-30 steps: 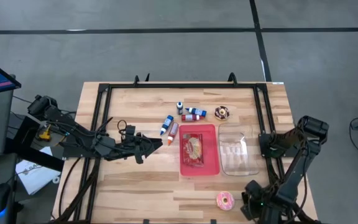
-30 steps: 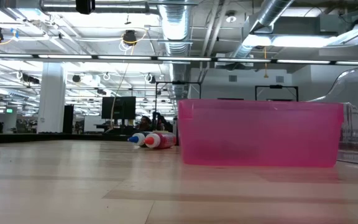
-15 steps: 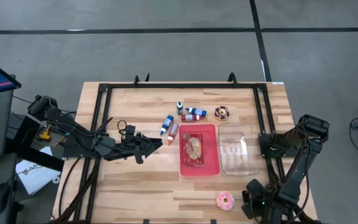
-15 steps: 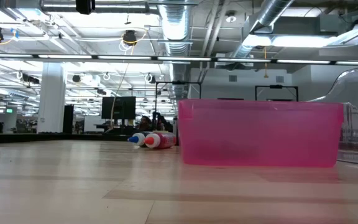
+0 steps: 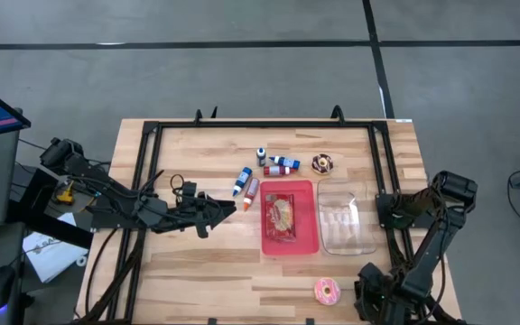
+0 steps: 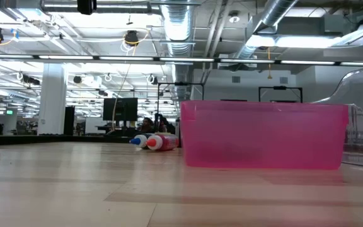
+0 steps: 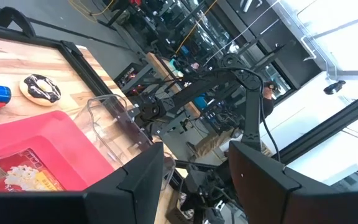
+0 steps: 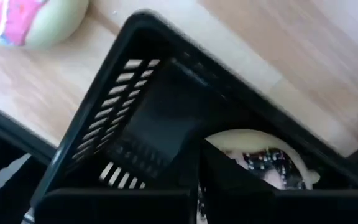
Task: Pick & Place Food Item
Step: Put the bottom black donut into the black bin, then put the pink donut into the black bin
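A pink frosted donut (image 5: 327,291) lies flat on the wood near the table's near edge; it shows too in the right wrist view (image 8: 23,18). My right gripper (image 5: 371,298) hangs just right of it, pointing down, fingers shut (image 8: 197,186) with nothing between them. A red tray (image 5: 303,236) at the table's middle holds a food packet (image 5: 282,217). A chocolate donut (image 5: 322,163) lies behind the tray. My left gripper (image 5: 231,207) hovers left of the tray, level and open (image 7: 196,163), holding nothing.
A clear plastic container (image 5: 346,217) stands right of the red tray. Several small bottles (image 5: 264,171) lie behind the tray. A black frame (image 5: 152,135) runs along the table's edges. A black slotted basket (image 8: 135,118) sits under my right gripper. Bare wood lies at the near left.
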{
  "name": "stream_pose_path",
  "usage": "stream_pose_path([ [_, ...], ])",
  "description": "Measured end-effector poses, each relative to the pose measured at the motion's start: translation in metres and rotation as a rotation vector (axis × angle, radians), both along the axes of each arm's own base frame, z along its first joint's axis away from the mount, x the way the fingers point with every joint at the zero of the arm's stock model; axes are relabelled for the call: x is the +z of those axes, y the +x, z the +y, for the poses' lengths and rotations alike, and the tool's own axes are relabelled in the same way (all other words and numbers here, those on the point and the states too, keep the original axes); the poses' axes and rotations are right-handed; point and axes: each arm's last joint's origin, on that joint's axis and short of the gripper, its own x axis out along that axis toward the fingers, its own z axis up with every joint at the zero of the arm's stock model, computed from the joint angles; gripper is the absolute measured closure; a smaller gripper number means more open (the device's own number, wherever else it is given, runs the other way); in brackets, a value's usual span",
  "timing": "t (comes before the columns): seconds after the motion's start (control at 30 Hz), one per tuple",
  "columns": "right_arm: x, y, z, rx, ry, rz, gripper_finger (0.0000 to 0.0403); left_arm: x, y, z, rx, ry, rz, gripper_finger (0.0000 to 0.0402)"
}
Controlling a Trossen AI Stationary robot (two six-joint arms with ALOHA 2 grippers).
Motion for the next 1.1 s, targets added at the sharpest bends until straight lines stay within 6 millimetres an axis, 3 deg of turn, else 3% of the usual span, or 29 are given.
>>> stream_pose_path([
  [0.27, 0.006, -0.002, 0.002, 0.005, -0.013, 0.003, 0.0402, 0.0, 0.0, 0.0, 0.0, 0.002, 0.001, 0.0225],
  [0.53, 0.024, 0.012, 0.005, -0.01, -0.073, -0.165, 0.0402, 0.0, 0.0, 0.0, 0.0, 0.001, -0.001, 0.0225],
  [0.8, 0.052, 0.045, 0.007, 0.008, -0.121, -0.449, 0.0389, 0.0, 0.0, -0.001, -0.022, 0.01, 0.0, 0.0225],
  [1.1, 0.07, 0.101, -0.022, 0.134, -0.12, -0.552, 0.0319, 0.005, 0.001, -0.004, -0.144, 0.046, -0.04, 0.0225],
])
